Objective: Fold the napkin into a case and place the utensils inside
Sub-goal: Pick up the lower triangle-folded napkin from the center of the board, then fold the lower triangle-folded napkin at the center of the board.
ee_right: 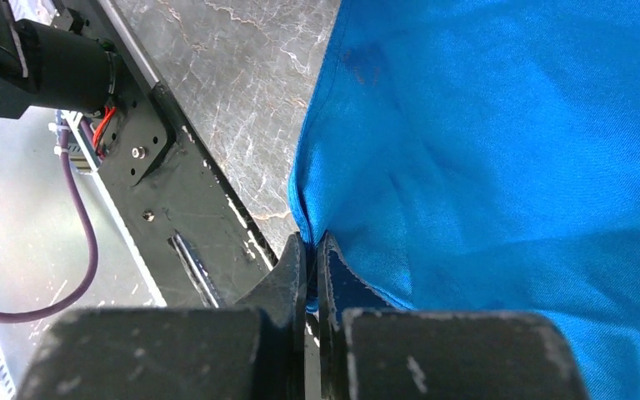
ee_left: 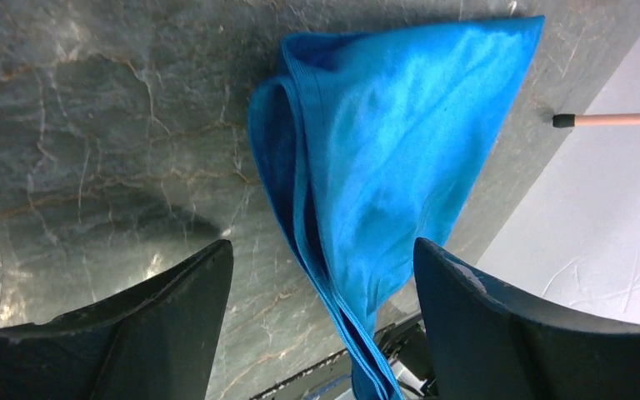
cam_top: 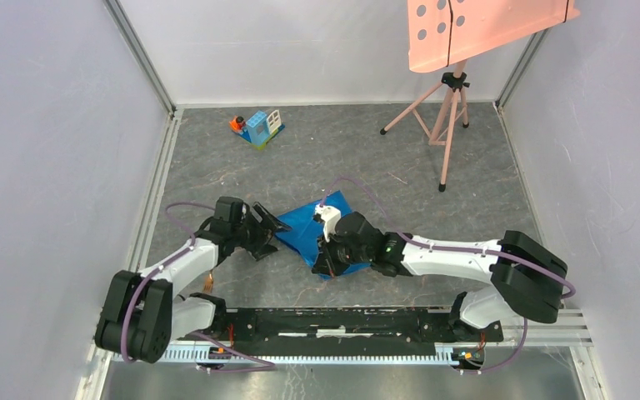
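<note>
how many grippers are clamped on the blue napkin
1: the right gripper pinches the napkin at its edge. The left gripper is open at the folded end, not clamping it.

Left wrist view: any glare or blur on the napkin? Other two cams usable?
Left wrist: a bright sheen washes out the middle of the napkin; the left gripper's fingers are dark and soft. Right wrist: the cloth's folds are crisp, while the right gripper, up close, is blurred. Top external: even light, faint shadows, no glare on the table.
</note>
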